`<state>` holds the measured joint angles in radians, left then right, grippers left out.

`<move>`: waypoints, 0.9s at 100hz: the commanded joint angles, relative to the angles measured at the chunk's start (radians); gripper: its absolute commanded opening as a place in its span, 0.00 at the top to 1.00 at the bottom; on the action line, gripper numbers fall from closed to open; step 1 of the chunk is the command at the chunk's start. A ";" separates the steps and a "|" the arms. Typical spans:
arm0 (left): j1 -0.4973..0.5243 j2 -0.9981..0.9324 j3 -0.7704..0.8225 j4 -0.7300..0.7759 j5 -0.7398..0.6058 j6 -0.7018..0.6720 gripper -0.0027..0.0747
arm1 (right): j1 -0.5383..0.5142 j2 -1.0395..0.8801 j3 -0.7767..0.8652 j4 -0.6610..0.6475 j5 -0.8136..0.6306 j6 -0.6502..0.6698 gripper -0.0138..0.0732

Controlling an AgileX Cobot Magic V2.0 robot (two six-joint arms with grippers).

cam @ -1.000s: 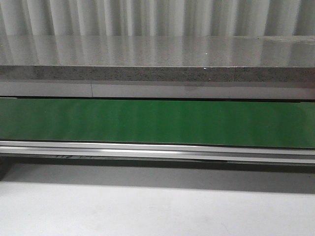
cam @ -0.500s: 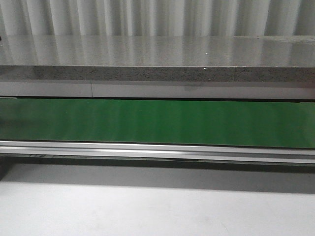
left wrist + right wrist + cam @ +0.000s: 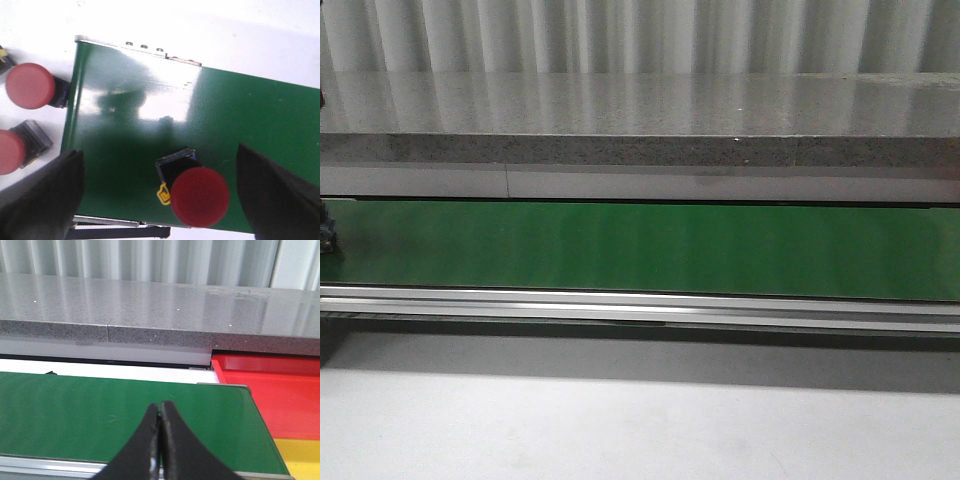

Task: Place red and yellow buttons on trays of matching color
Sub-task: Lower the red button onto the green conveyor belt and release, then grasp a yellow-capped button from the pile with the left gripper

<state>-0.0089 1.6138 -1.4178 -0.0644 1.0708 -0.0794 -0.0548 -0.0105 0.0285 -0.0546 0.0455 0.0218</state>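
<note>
I see left gripper (image 3: pixel 160 200) spread wide, straddling red button (image 3: pixel 197 195) on green belt (image 3: pixel 260 120); contact unclear. Right gripper (image 3: pixel 160 440) pinched closed, empty.

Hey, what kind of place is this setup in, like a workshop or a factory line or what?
Most likely a lab mock-up of a factory sorting line. A green conveyor belt in a metal frame runs across the table, red push buttons sit on and beside it, and a red tray waits at its end, with a speckled stone counter behind.
</note>
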 commanded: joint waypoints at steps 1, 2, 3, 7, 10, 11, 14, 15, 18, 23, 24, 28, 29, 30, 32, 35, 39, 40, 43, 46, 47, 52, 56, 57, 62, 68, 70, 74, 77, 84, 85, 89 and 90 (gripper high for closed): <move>0.026 -0.088 -0.020 -0.005 -0.013 -0.019 0.24 | -0.005 -0.016 -0.020 -0.010 -0.076 0.001 0.92; 0.029 -0.091 -0.018 -0.005 -0.009 -0.019 0.25 | -0.005 -0.016 -0.020 -0.010 -0.076 0.001 0.92; 0.035 -0.097 -0.013 -0.002 -0.007 -0.019 0.25 | -0.005 -0.016 -0.020 -0.010 -0.076 0.001 0.92; 0.053 -0.114 0.000 0.001 0.002 -0.019 0.27 | -0.005 -0.016 -0.020 -0.010 -0.076 0.001 0.92; 0.073 -0.126 0.018 0.004 0.009 -0.019 0.28 | -0.005 -0.016 -0.020 -0.010 -0.076 0.001 0.92; 0.077 -0.129 0.022 0.005 0.010 -0.019 0.29 | -0.005 -0.016 -0.020 -0.010 -0.076 0.001 0.92; 0.094 -0.142 0.039 0.006 0.019 -0.019 0.29 | -0.005 -0.016 -0.020 -0.010 -0.076 0.001 0.92; 0.104 -0.145 0.049 0.009 0.021 -0.019 0.30 | -0.005 -0.016 -0.020 -0.010 -0.076 0.001 0.92; 0.124 -0.154 0.068 0.009 0.028 -0.019 0.31 | -0.005 -0.016 -0.020 -0.010 -0.076 0.001 0.92; 0.163 -0.169 0.106 0.011 0.037 -0.019 0.32 | -0.005 -0.016 -0.020 -0.010 -0.076 0.001 0.92; 0.168 -0.173 0.117 0.011 0.038 -0.019 0.32 | -0.005 -0.016 -0.020 -0.010 -0.076 0.001 0.92; 0.201 -0.185 0.144 0.011 0.043 -0.019 0.34 | -0.005 -0.016 -0.020 -0.010 -0.076 0.001 0.92; 0.211 -0.187 0.155 0.011 0.043 -0.019 0.34 | -0.005 -0.016 -0.020 -0.010 -0.076 0.001 0.92; 0.216 -0.189 0.160 0.011 0.046 -0.019 0.35 | -0.005 -0.016 -0.020 -0.010 -0.076 0.001 0.92; 0.232 -0.195 0.177 0.011 0.046 -0.019 0.36 | -0.005 -0.016 -0.020 -0.010 -0.076 0.001 0.92; 0.251 -0.205 0.199 0.011 0.046 -0.019 0.36 | -0.005 -0.016 -0.020 -0.010 -0.076 0.001 0.92; 0.279 -0.212 0.229 0.011 0.046 -0.019 0.38 | -0.005 -0.016 -0.020 -0.010 -0.076 0.001 0.92; 0.284 -0.217 0.234 0.011 0.046 -0.019 0.38 | -0.005 -0.016 -0.020 -0.010 -0.076 0.001 0.92; 0.304 -0.222 0.256 0.011 0.046 -0.019 0.39 | -0.005 -0.016 -0.020 -0.010 -0.076 0.001 0.92; 0.318 -0.227 0.271 0.011 0.043 -0.019 0.40 | -0.005 -0.016 -0.020 -0.010 -0.076 0.001 0.92; 0.321 -0.229 0.275 0.011 0.041 -0.019 0.40 | -0.005 -0.016 -0.020 -0.010 -0.076 0.001 0.92; 0.341 -0.236 0.301 0.016 0.041 -0.019 0.40 | -0.005 -0.016 -0.020 -0.010 -0.076 0.001 0.92; 0.354 -0.238 0.317 0.022 0.037 -0.019 0.40 | -0.005 -0.016 -0.020 -0.010 -0.076 0.001 0.92; 0.357 -0.238 0.323 0.028 0.035 -0.019 0.40 | -0.005 -0.016 -0.020 -0.010 -0.076 0.001 0.92; 0.367 -0.242 0.347 0.045 0.041 -0.019 0.40 | -0.005 -0.016 -0.020 -0.010 -0.076 0.001 0.92; 0.384 -0.242 0.376 0.064 0.058 -0.019 0.40 | -0.002 -0.016 -0.020 -0.010 -0.076 0.001 0.92; 0.390 -0.244 0.387 0.064 0.057 -0.019 0.40 | 0.001 -0.016 -0.020 -0.010 -0.076 0.001 0.92; 0.403 -0.246 0.408 0.064 0.055 -0.021 0.40 | 0.002 -0.016 -0.020 -0.010 -0.076 0.001 0.92; 0.411 -0.246 0.420 0.064 0.053 -0.021 0.40 | 0.002 -0.016 -0.020 -0.010 -0.076 0.001 0.92; 0.437 -0.246 0.446 0.070 0.034 -0.021 0.40 | 0.002 -0.016 -0.020 -0.010 -0.076 0.001 0.92; 0.443 -0.246 0.450 0.070 0.032 -0.021 0.40 | 0.002 -0.016 -0.020 -0.010 -0.076 0.001 0.92; 0.459 -0.246 0.459 0.070 0.023 -0.021 0.40 | 0.002 -0.016 -0.020 -0.010 -0.076 0.001 0.92; 0.466 -0.246 0.464 0.072 0.021 -0.021 0.40 | 0.002 -0.016 -0.020 -0.010 -0.076 0.001 0.92</move>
<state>0.4267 1.4007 -0.9523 0.0000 1.1207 -0.0882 -0.0548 -0.0105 0.0285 -0.0546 0.0455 0.0218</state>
